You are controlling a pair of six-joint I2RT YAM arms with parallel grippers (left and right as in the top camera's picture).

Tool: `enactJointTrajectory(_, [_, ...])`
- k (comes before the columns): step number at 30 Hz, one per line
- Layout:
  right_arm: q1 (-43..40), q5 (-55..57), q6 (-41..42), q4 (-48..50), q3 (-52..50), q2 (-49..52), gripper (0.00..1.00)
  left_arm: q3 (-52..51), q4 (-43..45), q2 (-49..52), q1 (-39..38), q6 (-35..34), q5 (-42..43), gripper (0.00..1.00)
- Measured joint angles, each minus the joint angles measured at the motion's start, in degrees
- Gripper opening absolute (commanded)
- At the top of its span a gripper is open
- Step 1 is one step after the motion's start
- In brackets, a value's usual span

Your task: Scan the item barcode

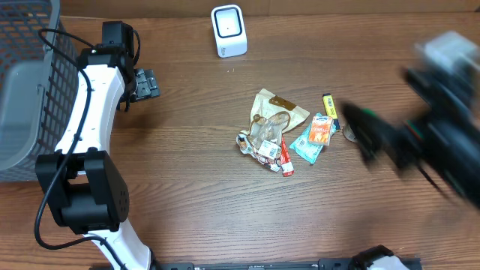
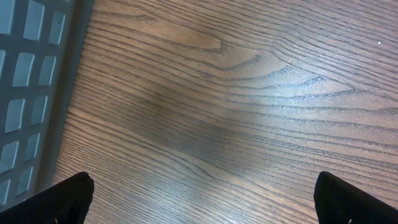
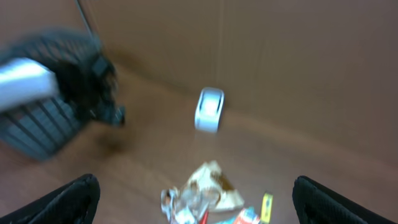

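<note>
We are starting the pick: right end effector (image 1: 360, 133) hanging wide open, seemingly empty, beside the packets (image 1: 281, 133); next is gripping one.

A white barcode scanner (image 1: 229, 30) with a dark rounded window is standing at the far side of the worktop (image 1: 195, 172), well apart from the items. These are lying in a loose cluster near the middle. A tan packet (image 1: 281, 107) is sitting farthest back, with a crinkled clear wrapper (image 1: 264, 136) overlapping its near edge. A small red-and-white packet (image 1: 286, 159) is lying just beside the wrapper. A teal-and-orange packet (image 1: 315, 137) is lying tilted next to a yellow stick (image 1: 330, 107).
</note>
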Motion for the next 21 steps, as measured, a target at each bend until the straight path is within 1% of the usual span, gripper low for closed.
enactJointTrajectory(1, [0.0,0.1,0.0,0.0,0.1,-4.1,1.0,0.0,0.0,0.0,0.0,0.0,0.0,1.0])
enactJointTrajectory(5, [0.0,1.1,0.0,-0.7,0.7,-15.3,1.0,0.0,0.0,0.0,0.0,0.0,0.0,1.0])
enactJointTrajectory(10, [0.0,2.4,0.0,-6.6,0.8,-24.9,1.0,0.0,0.0,0.0,0.0,0.0,0.0,1.0])
enactJointTrajectory(13, [-0.1,3.0,0.0,-8.8,-0.8,-29.5,1.0,0.0,0.0,0.0,0.0,0.0,0.0,1.0])
enactJointTrajectory(18, [-0.6,3.2,0.0,-9.7,-7.6,-37.9,1.0,0.0,0.0,0.0,0.0,0.0,0.0,1.0])
enactJointTrajectory(21, [-1.4,3.3,0.0,-8.3,-15.1,-43.3,1.0,0.0,0.0,0.0,0.0,0.0,0.0,1.0])
